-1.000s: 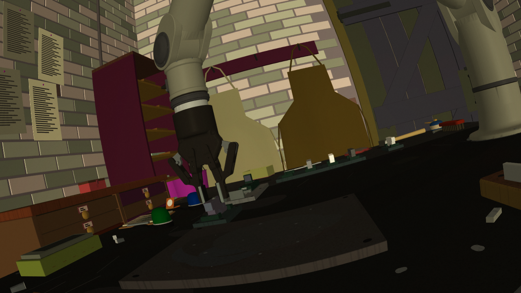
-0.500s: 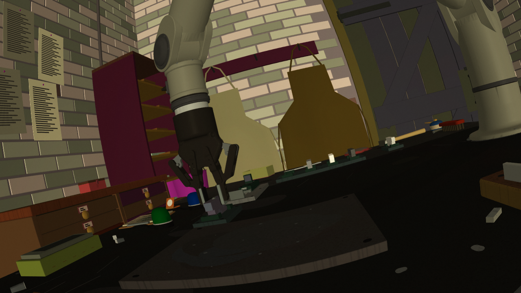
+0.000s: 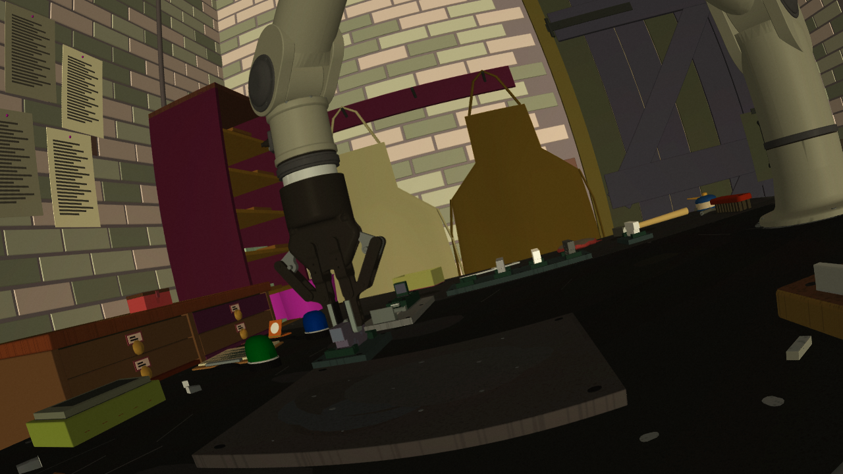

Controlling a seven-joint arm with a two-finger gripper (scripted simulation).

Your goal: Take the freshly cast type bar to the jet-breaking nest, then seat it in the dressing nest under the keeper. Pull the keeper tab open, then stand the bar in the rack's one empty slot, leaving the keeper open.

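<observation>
The grey type bar [image 3: 340,336] sits on a small green nest [image 3: 346,352] at the far left of the bench. It stands between the fingers of my gripper [image 3: 343,322], which is closed on it from straight above. Just behind it lies a second green fixture with a pale keeper plate [image 3: 394,315]. A long green rack [image 3: 519,270] runs along the bench's back edge to the right, with several pale bars standing in it.
A wooden drawer chest [image 3: 135,345] stands left of the nest, with a green dome [image 3: 262,350] and a blue cap [image 3: 316,321] beside it. A dark flat board [image 3: 436,389] fills the bench in front. A loose pale block [image 3: 799,348] lies right.
</observation>
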